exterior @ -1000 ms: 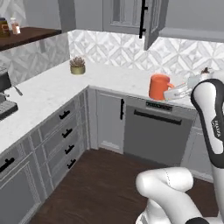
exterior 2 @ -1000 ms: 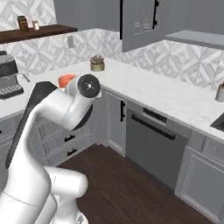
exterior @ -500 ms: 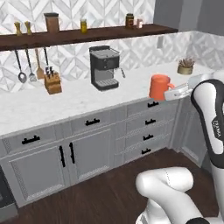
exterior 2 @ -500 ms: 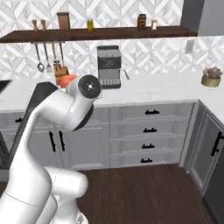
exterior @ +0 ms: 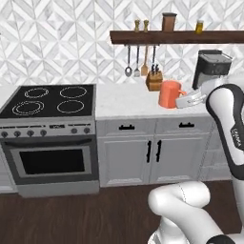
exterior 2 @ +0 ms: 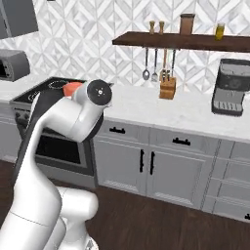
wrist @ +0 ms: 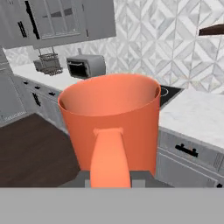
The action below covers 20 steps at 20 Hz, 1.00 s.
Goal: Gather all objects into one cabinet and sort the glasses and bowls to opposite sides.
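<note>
Orange cup (exterior: pixel 169 94) sits upright in our gripper (exterior: pixel 183 101), carried in the air in front of the white counter (exterior: pixel 125 103), and our two fingers are closed on its handle. In the left base view we see it just left of our forearm, level with the knife block (exterior: pixel 154 80) and beside the coffee machine (exterior: pixel 211 69) that stand further back on the counter. In the right base view only a sliver of the cup (exterior 2: pixel 72 88) shows behind our wrist joint, over the near edge of the black stove top (exterior 2: pixel 46 92).

From the hand view the cup (wrist: pixel 110 123) takes up the middle, its open mouth toward the room and a raised orange strip running down its near side; we cannot see our fingertips past it. Beyond its rim we make out a grey upper cabinet (wrist: pixel 61 19) with a framed door and a black bar handle, a toaster oven (wrist: pixel 85 65) and a wire rack (wrist: pixel 47 64) on the counter below, and a corner of the stove.

Elsewhere, a wooden shelf (exterior: pixel 176 36) carries jars and shakers, with utensils (exterior: pixel 136 60) hanging beneath it. The oven (exterior: pixel 47 143) stands to the left of the grey base cabinets (exterior: pixel 152 151) with black handles.
</note>
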Available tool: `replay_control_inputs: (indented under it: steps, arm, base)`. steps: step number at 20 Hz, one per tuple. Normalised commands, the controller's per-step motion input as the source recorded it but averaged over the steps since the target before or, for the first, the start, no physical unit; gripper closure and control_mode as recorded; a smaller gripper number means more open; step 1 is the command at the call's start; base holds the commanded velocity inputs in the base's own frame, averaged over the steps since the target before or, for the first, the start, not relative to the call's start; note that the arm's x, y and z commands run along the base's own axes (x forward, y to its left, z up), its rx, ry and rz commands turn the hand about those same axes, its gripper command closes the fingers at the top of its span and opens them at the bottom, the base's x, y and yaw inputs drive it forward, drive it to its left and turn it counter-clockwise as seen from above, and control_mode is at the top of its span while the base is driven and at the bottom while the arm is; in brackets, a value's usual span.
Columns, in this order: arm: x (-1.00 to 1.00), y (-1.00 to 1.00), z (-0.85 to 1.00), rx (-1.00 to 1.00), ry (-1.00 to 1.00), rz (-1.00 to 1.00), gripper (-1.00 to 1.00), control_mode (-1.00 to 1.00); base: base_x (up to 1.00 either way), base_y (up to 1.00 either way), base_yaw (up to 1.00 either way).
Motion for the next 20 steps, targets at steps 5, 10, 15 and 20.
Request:
replay_control_inputs:
  steps: [5, 10, 15, 20]
  arm:
    - [0.0, 0.0, 0.0, 0.0, 0.0, 0.0, 1.0, 1.0]
    - [0.0, 0.0, 0.0, 0.0, 0.0, 0.0, 1.0, 1.0]
    - [0.0, 0.0, 0.0, 0.0, 0.0, 0.0, 1.0, 1.0]
    - [0.0, 0.0, 0.0, 0.0, 0.0, 0.0, 1.0, 1.0]
  base:
    - [0.17, 1.0, 0.25]
    - [0.4, 1.0, 0.1]
    - [0.1, 1.0, 0.06]
    - [0.03, 1.0, 0.04]
